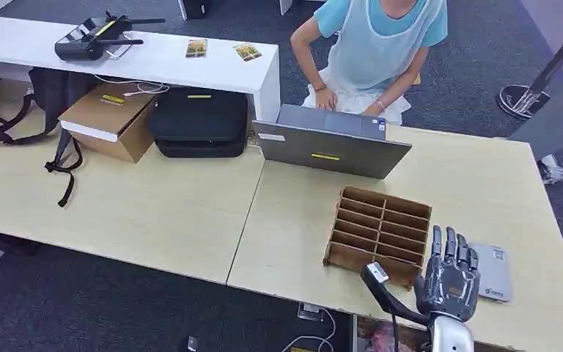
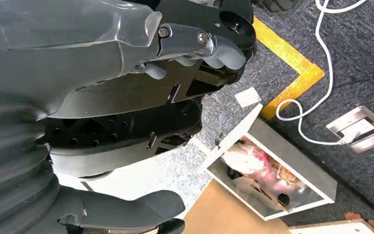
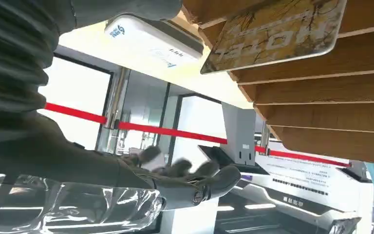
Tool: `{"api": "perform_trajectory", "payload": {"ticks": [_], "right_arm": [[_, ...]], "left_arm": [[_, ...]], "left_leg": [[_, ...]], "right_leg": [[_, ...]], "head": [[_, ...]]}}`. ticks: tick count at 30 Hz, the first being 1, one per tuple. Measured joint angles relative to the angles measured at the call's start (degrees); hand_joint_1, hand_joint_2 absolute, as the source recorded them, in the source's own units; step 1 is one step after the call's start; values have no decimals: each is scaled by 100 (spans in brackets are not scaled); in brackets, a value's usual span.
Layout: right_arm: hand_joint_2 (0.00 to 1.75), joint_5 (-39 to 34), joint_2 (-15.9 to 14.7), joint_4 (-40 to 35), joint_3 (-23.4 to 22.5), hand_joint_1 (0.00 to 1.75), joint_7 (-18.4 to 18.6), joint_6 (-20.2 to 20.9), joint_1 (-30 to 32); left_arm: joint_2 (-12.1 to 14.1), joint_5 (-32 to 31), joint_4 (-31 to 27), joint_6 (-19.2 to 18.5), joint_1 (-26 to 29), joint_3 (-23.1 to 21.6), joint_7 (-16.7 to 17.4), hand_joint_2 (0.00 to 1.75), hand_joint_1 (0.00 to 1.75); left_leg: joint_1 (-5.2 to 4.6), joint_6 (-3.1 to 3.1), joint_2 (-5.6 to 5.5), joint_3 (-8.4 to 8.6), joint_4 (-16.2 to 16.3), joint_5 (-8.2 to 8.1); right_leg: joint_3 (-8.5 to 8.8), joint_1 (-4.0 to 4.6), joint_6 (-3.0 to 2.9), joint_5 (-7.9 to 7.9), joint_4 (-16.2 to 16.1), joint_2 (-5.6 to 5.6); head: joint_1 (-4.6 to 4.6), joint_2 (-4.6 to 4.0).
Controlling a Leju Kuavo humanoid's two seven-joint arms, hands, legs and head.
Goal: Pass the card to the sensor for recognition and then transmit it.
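the right robot hand [image 1: 451,275] stands raised at the near edge of the tabletop [image 1: 190,213], fingers apart and holding nothing. it sits between two things: a wooden slotted rack [image 1: 380,231] just beside it toward the robot's left, and a flat grey sensor [image 1: 492,273] just beside it toward the robot's right.

the card [image 3: 277,34] shows in the right wrist view, standing in one of the rack's slots with its printed face toward the camera and its long edge running along the slot. which slot it is in cannot be told from the head view, where the card is too hidden to pick out. so the card lies on the rack side of the right robot hand, and the sensor [image 3: 151,41] lies on the opposite side; my reading is that the coming move is a reach into the rack and then a carry across to the sensor.

the left robot hand [image 2: 126,92] hangs over the floor [image 2: 350,63], away from the tabletop, fingers loosely apart with nothing in them. the right arm is plainly the nearer one to both card and sensor.

counts: one card seen in the rack, one rack, one sensor. two more small cards [image 1: 221,50] lie well apart on a white counter [image 1: 161,62] at the far side. a person [image 1: 374,51] works at a laptop [image 1: 330,143] beyond the rack.
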Motion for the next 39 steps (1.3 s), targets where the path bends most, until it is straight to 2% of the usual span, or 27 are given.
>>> {"api": "perform_trajectory", "payload": {"ticks": [8,24,39], "right_arm": [[175,0,26,-17,9,0,-9,118,-46],[175,0,171,116,389,2,-140,181,-185],[175,0,245,352,426,3,-181,135,-383]], "left_arm": [[-2,-15,0,0,-5,0,0,175,0],[-48,-66,0,7,-65,-26,0,175,0],[-48,-46,0,7,-66,-26,0,175,0]], "left_leg": [[0,-5,0,4,0,4],[0,-3,-1,0,0,6],[0,-3,-1,0,0,6]], "right_leg": [[4,0,2,4,0,2],[3,0,2,4,1,1],[2,0,2,4,1,0]], "head": [[-2,0],[0,0],[-2,0]]}}
